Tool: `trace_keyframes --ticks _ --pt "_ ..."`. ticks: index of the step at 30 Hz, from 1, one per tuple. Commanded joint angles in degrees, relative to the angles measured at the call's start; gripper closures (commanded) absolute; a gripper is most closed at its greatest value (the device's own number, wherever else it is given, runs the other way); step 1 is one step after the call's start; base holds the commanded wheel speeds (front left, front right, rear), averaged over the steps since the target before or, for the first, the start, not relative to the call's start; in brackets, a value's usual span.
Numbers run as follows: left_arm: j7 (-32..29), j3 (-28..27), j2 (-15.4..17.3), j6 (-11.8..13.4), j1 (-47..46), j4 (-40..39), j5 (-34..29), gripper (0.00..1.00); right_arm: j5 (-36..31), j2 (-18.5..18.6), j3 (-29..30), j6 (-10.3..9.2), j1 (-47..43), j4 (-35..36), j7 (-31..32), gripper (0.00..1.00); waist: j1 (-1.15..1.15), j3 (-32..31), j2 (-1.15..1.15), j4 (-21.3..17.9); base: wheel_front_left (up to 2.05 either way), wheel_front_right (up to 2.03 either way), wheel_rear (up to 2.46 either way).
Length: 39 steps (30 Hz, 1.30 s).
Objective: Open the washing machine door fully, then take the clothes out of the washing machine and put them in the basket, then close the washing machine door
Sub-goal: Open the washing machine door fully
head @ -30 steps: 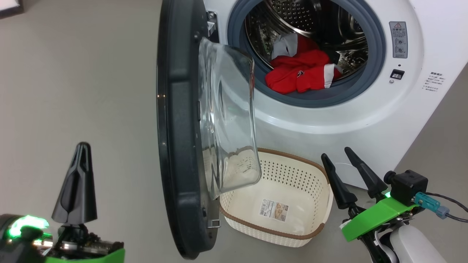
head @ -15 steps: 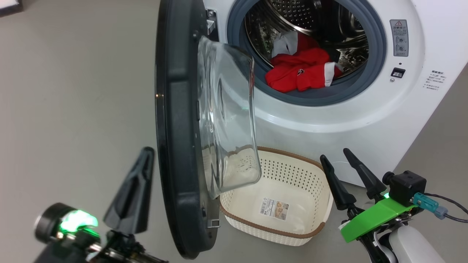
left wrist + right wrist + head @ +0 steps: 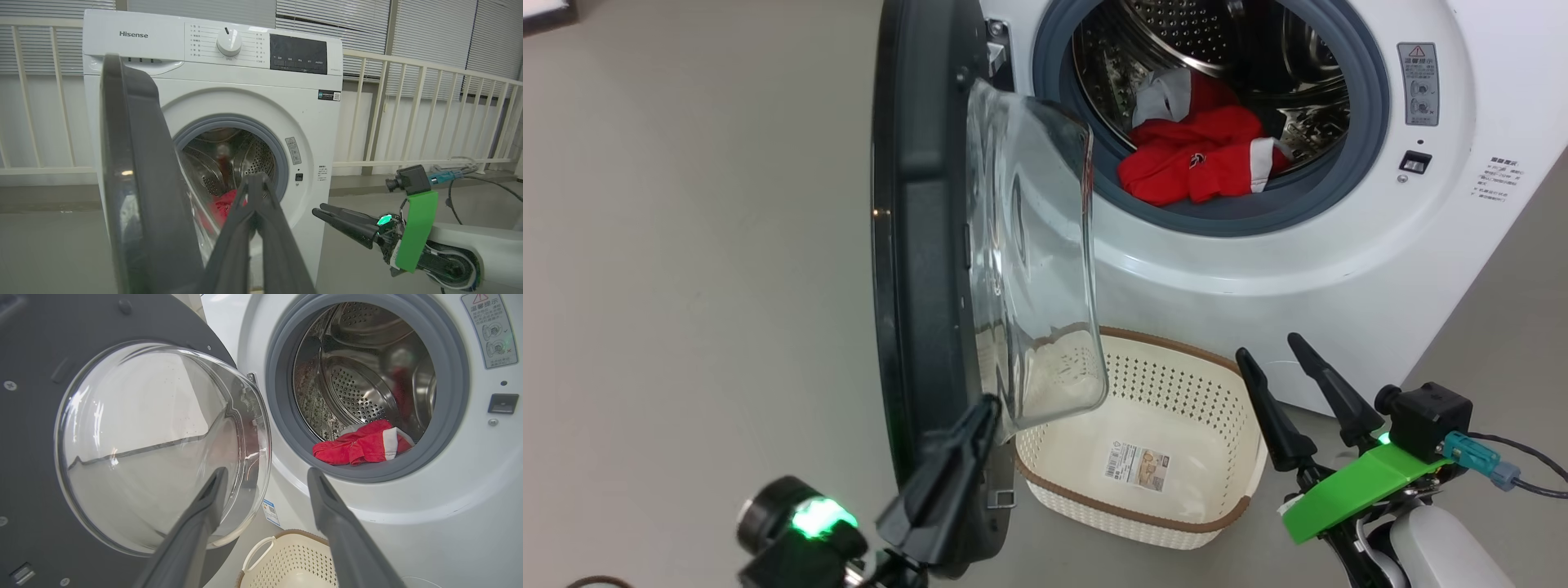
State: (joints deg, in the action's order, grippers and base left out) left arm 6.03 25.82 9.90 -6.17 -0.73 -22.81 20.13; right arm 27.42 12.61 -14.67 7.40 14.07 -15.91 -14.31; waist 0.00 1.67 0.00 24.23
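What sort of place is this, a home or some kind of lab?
Probably a laundry corner in a demo or test space: a Hisense washing machine, a perforated basket on bare grey floor, and a cream railing and blinds behind.

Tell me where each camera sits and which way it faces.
Head view: high, looking forward and down at the white front-loading washing machine, its round glossy black door edge-on, and the cream perforated plastic basket; left fingers lower left, right fingers lower right.
Left wrist view: low, facing the machine's front past the door's edge; own shut fingers rise centre, right fingers at right.
Right wrist view: low, facing the door's glass window and the drum; own open fingers.
Shared: all three show the bright red clothes in the drum.
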Motion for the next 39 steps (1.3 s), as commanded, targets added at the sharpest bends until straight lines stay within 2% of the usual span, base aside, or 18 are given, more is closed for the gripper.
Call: trace_keyframes --ticks 1,7,24,39 --pt "-0.5 -0.5 0.5 -0.5 -2.1 0.0 0.8 1.0 0.7 -0.1 -1.4 0.09 0.8 1.1 -0.7 0.0 0.0 0.0 0.0 0.0 0.0 0.0 0.0" --pt "-1.5 2.3 0.7 -0.8 -2.3 3.4 1.5 1.0 0.8 -0.2 -1.6 0.09 0.9 1.0 -0.7 0.0 0.0 0.0 0.0 0.0 0.0 0.0 0.0" --pt "-1.4 4.5 -0.1 -1.0 -2.0 14.7 5.7 1.0 1.2 -0.3 -2.4 0.09 1.1 0.6 -0.7 0.0 0.0 0.1 0.0 -0.4 0.0 0.0 0.0" --pt "0.4 0.2 1.9 1.2 -2.6 18.9 7.0 1.0 1.6 -0.2 -3.1 0.09 1.1 0.2 -0.7 0.0 0.0 0.0 0.0 0.1 0.0 0.0 0.0"
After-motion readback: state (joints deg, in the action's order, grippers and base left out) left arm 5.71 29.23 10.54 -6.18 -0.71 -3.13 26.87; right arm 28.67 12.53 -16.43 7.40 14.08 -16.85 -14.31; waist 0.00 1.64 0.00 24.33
